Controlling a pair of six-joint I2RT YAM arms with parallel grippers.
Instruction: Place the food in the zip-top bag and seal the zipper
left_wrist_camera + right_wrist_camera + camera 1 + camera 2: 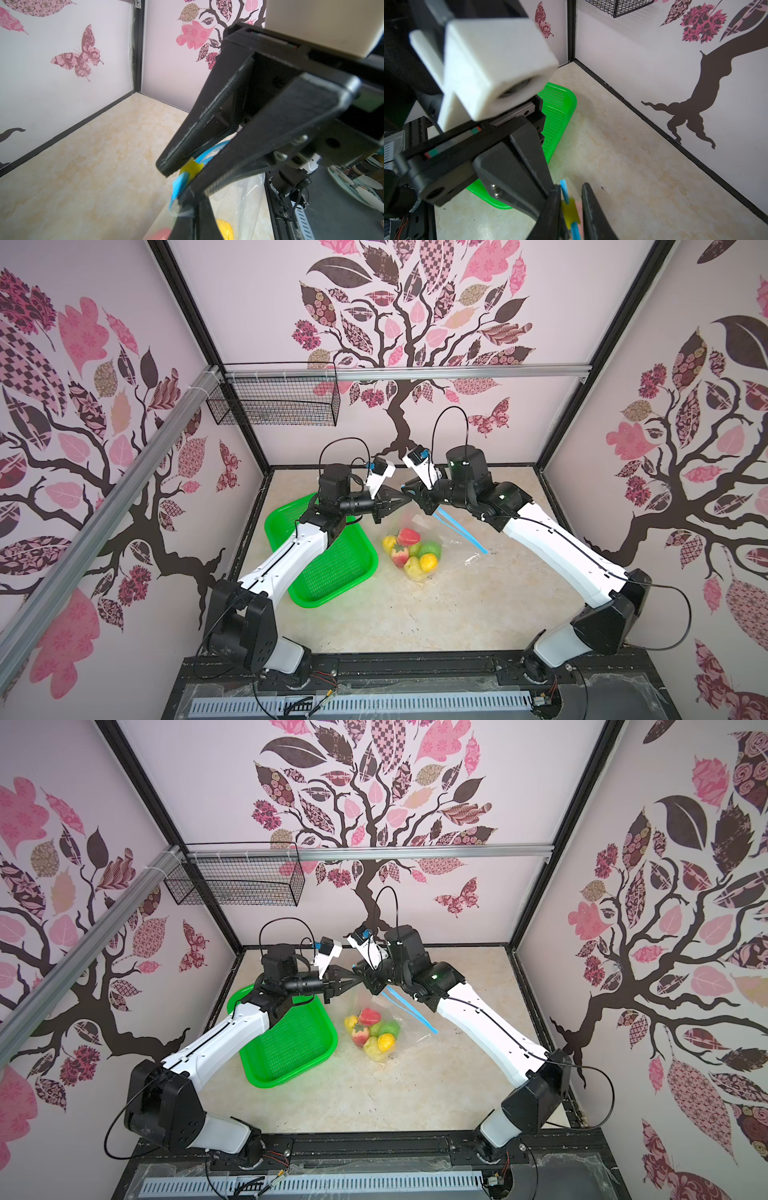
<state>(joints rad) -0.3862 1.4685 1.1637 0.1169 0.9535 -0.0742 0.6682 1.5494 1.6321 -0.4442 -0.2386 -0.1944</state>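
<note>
The zip-top bag sits midway on the desk — mesh basket just left of it
The food is heaped inside the bag at its near end; the zipper runs along the bag's right side and rises toward the back. Above the bag's far end the left gripper and right gripper meet from opposite sides at the zipper. The left arm crosses over the mesh basket — a wire basket hangs on the back wall, upper left.

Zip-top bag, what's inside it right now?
Inside the zip-top bag lies a pile of toy food: red, yellow and green pieces. Whatever lies under that pile is covered.
</note>
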